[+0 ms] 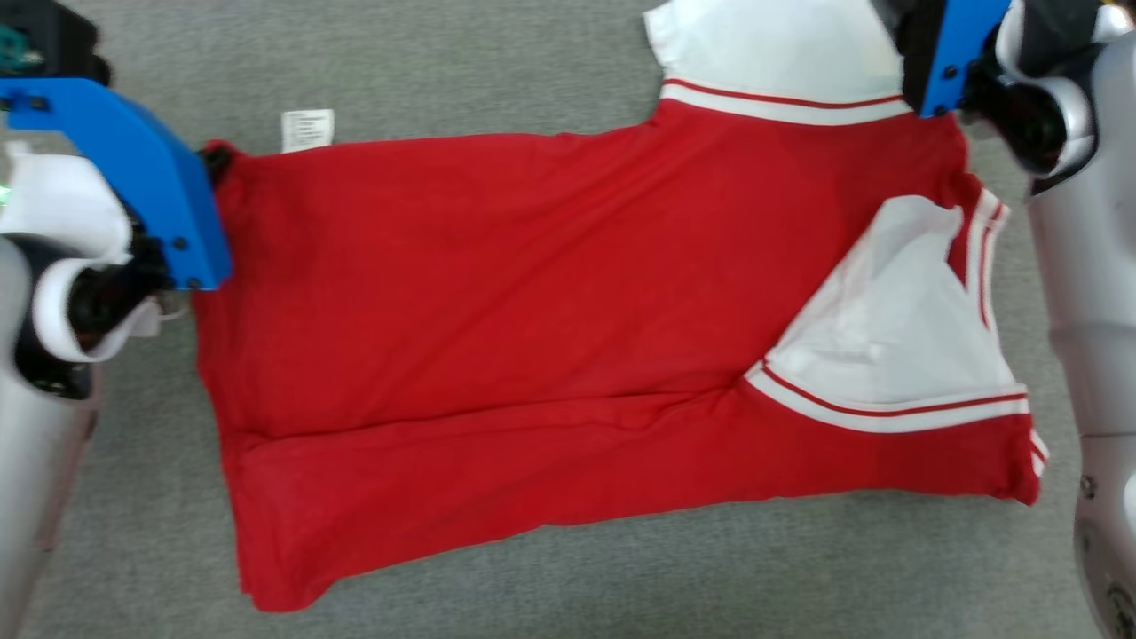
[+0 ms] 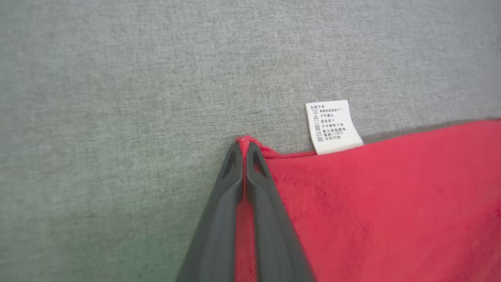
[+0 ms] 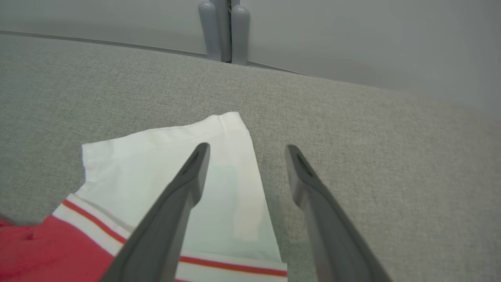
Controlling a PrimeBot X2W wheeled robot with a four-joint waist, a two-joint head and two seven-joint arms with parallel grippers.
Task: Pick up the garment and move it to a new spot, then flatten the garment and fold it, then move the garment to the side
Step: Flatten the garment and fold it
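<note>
The garment (image 1: pixel 532 293) is a red T-shirt with white sleeves and red-white trim, spread across the grey cloth surface, its lower edge folded up over the body. My left gripper (image 2: pixel 243 145) is shut on the shirt's far left hem corner (image 2: pixel 244 140), red cloth pinched between the dark fingers. In the head view that corner (image 1: pixel 217 158) sits beside the blue left wrist bracket (image 1: pixel 151 177). My right gripper (image 3: pixel 244 150) stands open above the far white sleeve (image 3: pixel 164 164), one finger over the sleeve, the other over bare surface. The sleeve (image 1: pixel 763 44) lies flat.
A white care label (image 2: pixel 332 127) sticks out of the hem near the left gripper, also the label (image 1: pixel 307 130) in the head view. The grey cloth surface (image 1: pixel 497 62) extends all round; its far edge meets a grey wall with a post (image 3: pixel 223 31).
</note>
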